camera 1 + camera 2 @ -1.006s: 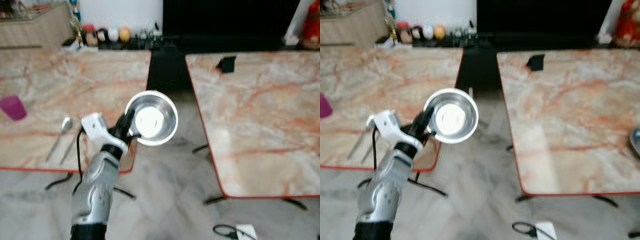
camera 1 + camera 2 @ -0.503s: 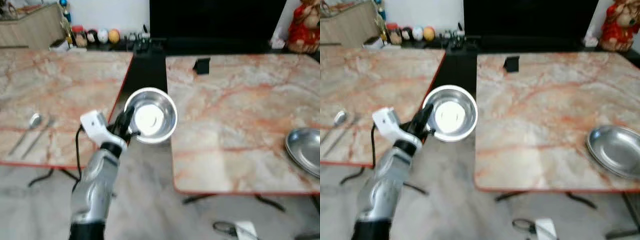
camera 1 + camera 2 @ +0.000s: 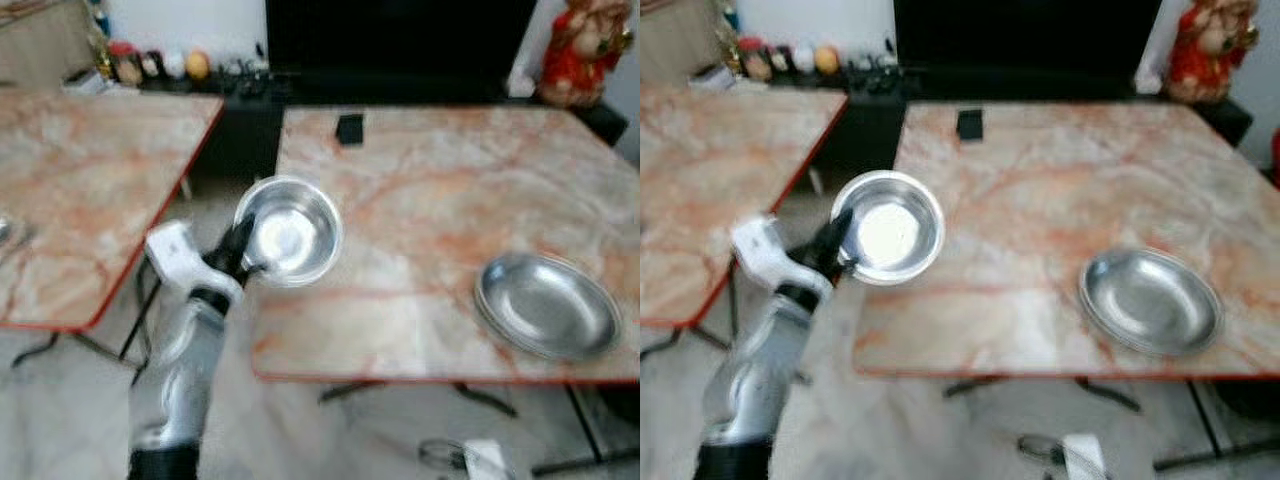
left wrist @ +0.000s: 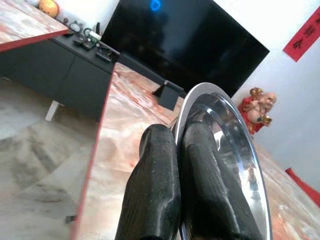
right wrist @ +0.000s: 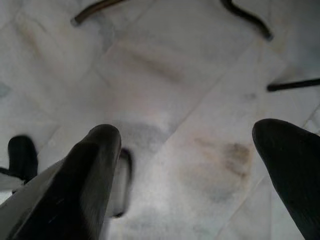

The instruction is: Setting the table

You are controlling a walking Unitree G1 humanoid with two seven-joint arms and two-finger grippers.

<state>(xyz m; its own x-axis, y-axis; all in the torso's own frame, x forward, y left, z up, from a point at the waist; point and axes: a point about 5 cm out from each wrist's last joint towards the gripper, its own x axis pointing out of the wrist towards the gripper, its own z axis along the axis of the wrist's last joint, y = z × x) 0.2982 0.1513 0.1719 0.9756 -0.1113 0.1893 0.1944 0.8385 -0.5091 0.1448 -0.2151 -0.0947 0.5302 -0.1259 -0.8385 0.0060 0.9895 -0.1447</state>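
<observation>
the left gripper (image 3: 243, 262) pinches the near rim of a shiny steel bowl (image 3: 290, 228), its two black fingers (image 4: 155, 190) pressed together with the thin metal edge clamped between them. the silver arm reaches up from the bottom of the head view and holds the bowl in the air, open side facing up toward the camera, over the near left corner of the right-hand marble table (image 3: 420, 190). the bowl does not touch the tabletop.

taking that table as the landmark: a wide, shallow steel plate (image 3: 545, 305) lies flat on its near right part, well apart from the bowl. a small black object (image 3: 350, 128) sits near its far left edge. beyond its far edge is a dark television screen (image 4: 185, 45), and by its far right corner a red and gold figurine (image 3: 580, 50). to its left, across a gap of pale floor, stands a second marble table (image 3: 90, 180) with the same red edging.

the right gripper (image 5: 187, 155) hangs over pale marble floor (image 5: 165, 75), its two black fingers spread wide apart and grasping nothing.
</observation>
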